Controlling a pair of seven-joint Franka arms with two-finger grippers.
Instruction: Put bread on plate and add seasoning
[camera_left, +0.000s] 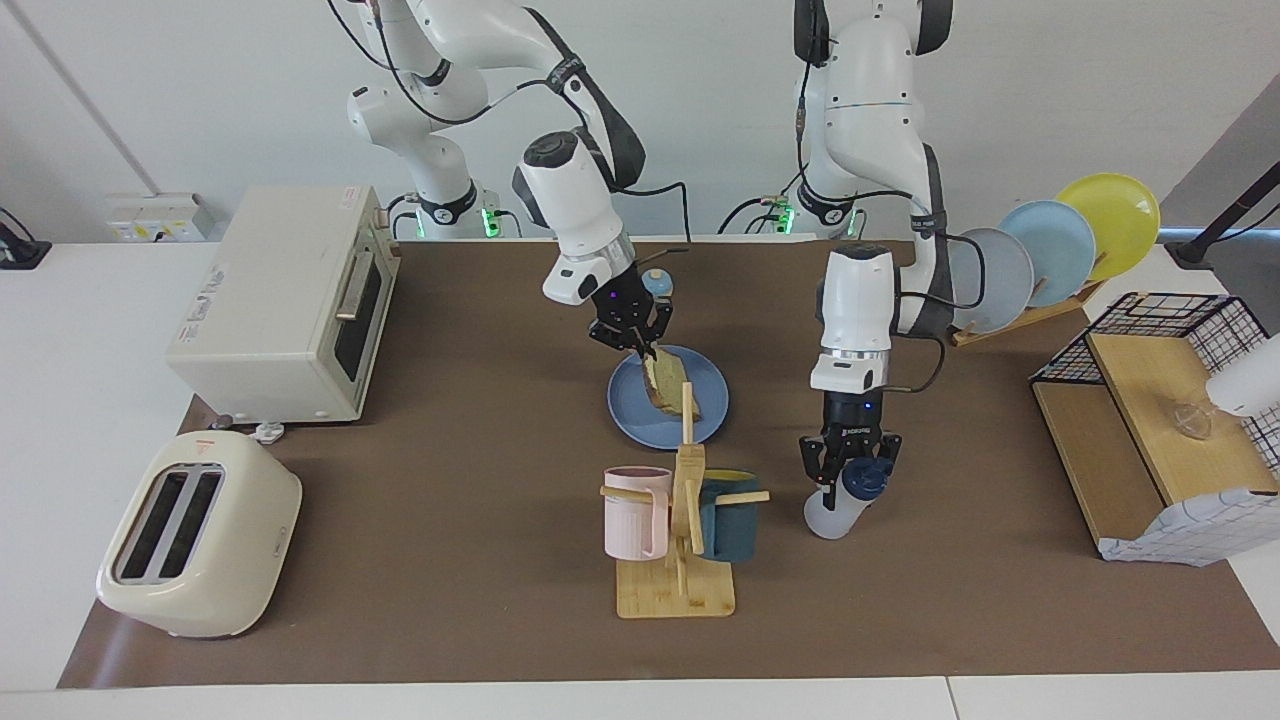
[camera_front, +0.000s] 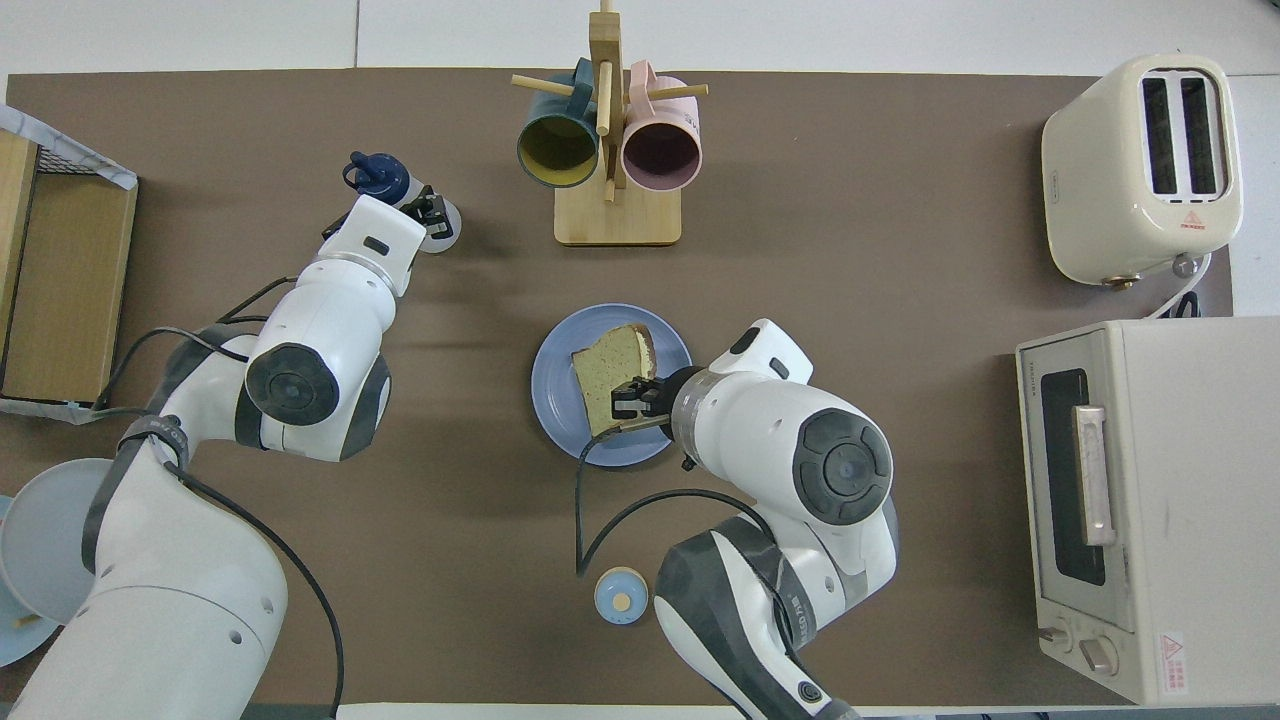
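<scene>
Medium-blue, the plate (camera_left: 640, 415) sits mid-table in the facing view, and you can see the bread (camera_left: 668, 386) tilted on it, one edge down on the plate and the upper edge pinched in the right gripper (camera_left: 637, 343), whose fingers are closed on the slice. Toward the left arm's end of the table, your left gripper (camera_left: 848, 474) is down at the seasoning (camera_left: 838, 508), its fingers set on either side of the navy cap and neck, holding the bottle tilted above the brown mat. The mug rack (camera_left: 685, 540) with a pink and a teal mug stands farther from the robots than the plate, just beside the bottle. From overhead, you see the plate (camera_front: 556, 398) with the bread (camera_front: 610, 375) lying across it, the right gripper (camera_front: 632, 398) at the slice's edge nearest the robots. The left gripper (camera_front: 428, 212) sits against the seasoning (camera_front: 385, 180), its cap pointing away from the mug rack (camera_front: 615, 215). A small blue bell (camera_front: 620, 595) rests nearer to the robots than the plate.
</scene>
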